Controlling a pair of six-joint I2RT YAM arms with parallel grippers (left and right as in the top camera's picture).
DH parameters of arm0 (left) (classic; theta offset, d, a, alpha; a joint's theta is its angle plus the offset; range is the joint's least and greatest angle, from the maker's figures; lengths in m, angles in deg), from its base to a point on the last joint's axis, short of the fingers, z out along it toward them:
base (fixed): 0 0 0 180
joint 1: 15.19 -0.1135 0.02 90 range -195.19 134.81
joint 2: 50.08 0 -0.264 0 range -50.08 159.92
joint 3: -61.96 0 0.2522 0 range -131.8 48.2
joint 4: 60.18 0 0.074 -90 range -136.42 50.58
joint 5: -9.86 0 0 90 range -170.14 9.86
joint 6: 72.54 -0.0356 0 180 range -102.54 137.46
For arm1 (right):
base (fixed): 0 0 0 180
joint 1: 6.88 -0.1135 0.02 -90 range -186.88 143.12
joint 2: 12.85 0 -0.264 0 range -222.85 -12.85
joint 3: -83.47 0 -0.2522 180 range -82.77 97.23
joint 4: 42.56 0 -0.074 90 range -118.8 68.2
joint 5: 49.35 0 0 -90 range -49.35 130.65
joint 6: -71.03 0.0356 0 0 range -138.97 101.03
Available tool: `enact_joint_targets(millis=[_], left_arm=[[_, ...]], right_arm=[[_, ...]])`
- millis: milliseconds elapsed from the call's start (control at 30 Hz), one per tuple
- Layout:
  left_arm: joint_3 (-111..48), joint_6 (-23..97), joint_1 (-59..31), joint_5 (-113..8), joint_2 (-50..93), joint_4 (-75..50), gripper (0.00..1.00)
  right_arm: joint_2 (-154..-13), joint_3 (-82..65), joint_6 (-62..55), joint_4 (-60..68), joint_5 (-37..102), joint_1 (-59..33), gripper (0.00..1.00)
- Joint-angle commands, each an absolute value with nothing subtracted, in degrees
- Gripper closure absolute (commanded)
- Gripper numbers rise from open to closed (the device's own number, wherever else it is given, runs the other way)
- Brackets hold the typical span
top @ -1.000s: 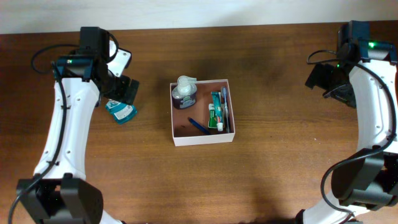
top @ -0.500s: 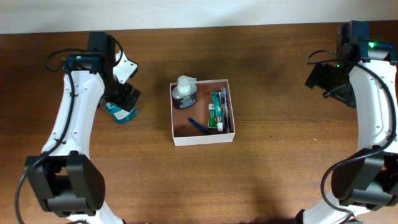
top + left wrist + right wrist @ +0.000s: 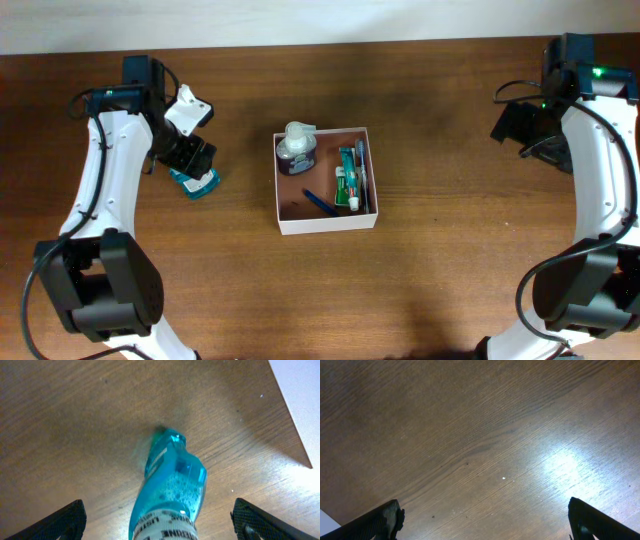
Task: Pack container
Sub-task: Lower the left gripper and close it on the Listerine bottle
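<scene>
Left of container (image 3: pixel 330 223), bottle (image 3: pixel 196 182) (well apart)

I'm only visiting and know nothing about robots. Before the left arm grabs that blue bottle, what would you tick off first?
1. Left gripper open: ok, fingers spread wide.
2. Teal bottle between the fingers: ok, roughly centred, standing on the table.
3. Fingers touching bottle: not ok, gaps on both sides.
4. Room in the container: cannot tell; some bare floor shows beside the blue pen.
5. Right gripper out of the way: ok, open, far from the container.
</scene>
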State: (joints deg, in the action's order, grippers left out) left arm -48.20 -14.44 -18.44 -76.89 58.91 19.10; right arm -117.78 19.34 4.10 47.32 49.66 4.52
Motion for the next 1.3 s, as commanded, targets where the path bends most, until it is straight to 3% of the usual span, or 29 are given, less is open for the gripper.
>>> enact_joint_targets(millis=[0, 500, 533, 1267], left_arm=[[-47.4, -18.4, -18.6, -75.0, 59.8, 18.5, 0.07], [-47.3, -20.4, -18.6, -75.0, 59.9, 18.6, 0.11], [-47.3, -20.4, -18.6, -75.0, 59.9, 18.6, 0.15], [-44.5, -21.6, -18.6, -75.0, 59.9, 16.8, 0.31]], right_arm=[[-117.4, 19.8, 3.8, 47.3, 50.4, 4.8, 0.02], [-117.4, 19.8, 3.8, 47.3, 50.4, 4.8, 0.02], [-117.4, 19.8, 3.8, 47.3, 50.4, 4.8, 0.02], [-117.4, 19.8, 3.8, 47.3, 50.4, 4.8, 0.02]])
